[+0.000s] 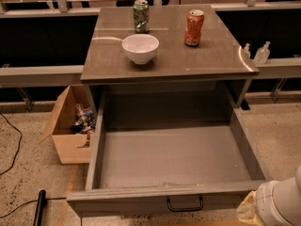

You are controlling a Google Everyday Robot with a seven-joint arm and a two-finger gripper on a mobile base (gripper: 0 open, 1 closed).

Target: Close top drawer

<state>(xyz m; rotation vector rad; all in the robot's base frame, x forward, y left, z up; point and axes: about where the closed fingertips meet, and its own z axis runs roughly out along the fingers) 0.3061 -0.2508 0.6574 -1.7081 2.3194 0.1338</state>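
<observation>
— Well, where is the top drawer (pixel 171 157) found?
— It is pulled far out under the tabletop (pixel 207 60).
— And the gripper (pixel 276 204)?
— It is seen low on the right, by the drawer's front corner. Its grip is closed.

Top drawer (pixel 141 202) juts out beneath the tabletop (pixel 214 58), claw (pixel 272 206) by its front-right corner.
</observation>
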